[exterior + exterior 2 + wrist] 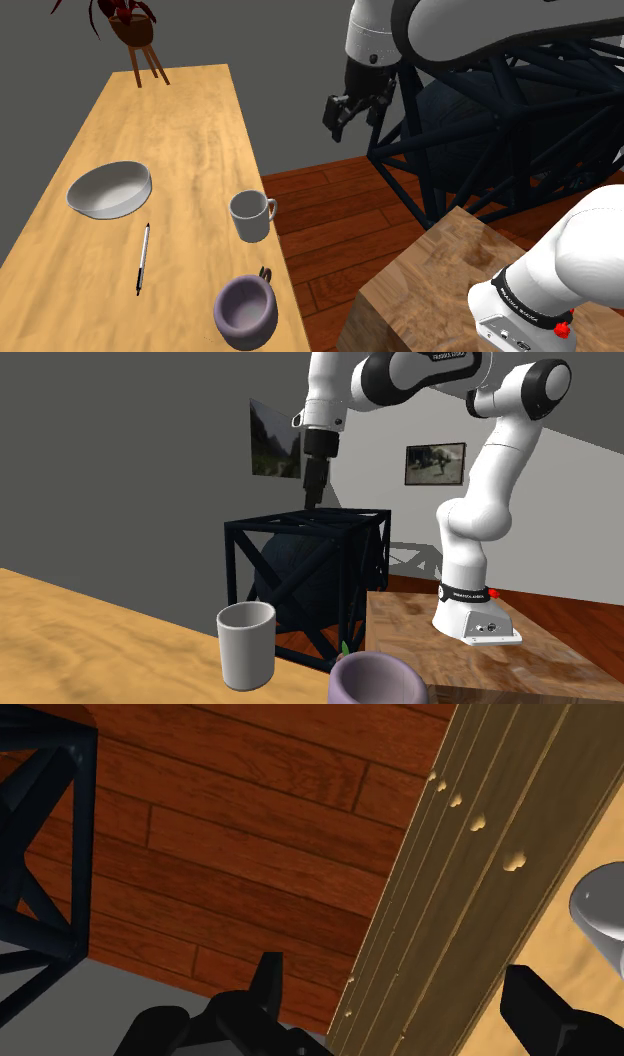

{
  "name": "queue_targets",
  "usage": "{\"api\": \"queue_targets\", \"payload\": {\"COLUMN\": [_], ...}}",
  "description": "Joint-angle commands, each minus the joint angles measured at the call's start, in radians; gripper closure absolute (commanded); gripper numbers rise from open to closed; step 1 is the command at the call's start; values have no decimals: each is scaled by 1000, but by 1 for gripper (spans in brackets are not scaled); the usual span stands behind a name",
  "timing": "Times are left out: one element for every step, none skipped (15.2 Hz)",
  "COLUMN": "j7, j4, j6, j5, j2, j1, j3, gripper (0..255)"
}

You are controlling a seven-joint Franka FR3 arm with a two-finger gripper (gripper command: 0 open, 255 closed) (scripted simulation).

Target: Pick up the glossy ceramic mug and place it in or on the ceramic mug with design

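Observation:
A white mug (250,216) (247,644) with a handle stands upright near the wooden table's (190,120) edge. Closer to the camera on the same edge sits a purple mug (246,308) (378,682) with a dark handle. My gripper (355,114) (314,490) hangs high in the air, off the table, over the wooden floor and well apart from both mugs. In the wrist view my gripper (400,1004) is open and empty, its fingers (268,986) straddling the table's edge (450,904). A white rounded thing (602,909) peeks in beyond one finger.
A white bowl (110,190) and a pen (143,258) lie on the table at the shoulder view's left. A potted plant on a stool (135,35) stands at the far end. A black lattice frame (480,130) (300,572) stands on the floor beside my wooden stand (430,280).

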Motion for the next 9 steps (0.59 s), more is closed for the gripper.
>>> {"api": "queue_targets", "payload": {"j7": [57,82,108,135,162,189,218,247,276], "j4": [28,43,58,75,94,113,134,156,179], "j6": [30,41,52,62,71,80,87,94,99], "j5": [-8,-15,-23,-33,-45,-59,-74,-92,-111], "j2": [67,98,130,163,197,233,269,307,345], "j1": [2,3,3,4,5,7,9,12,17], "j3": [44,62,81,99,116,133,150,165,179], "gripper": [0,0,0,0,0,0,0,0,0]}}
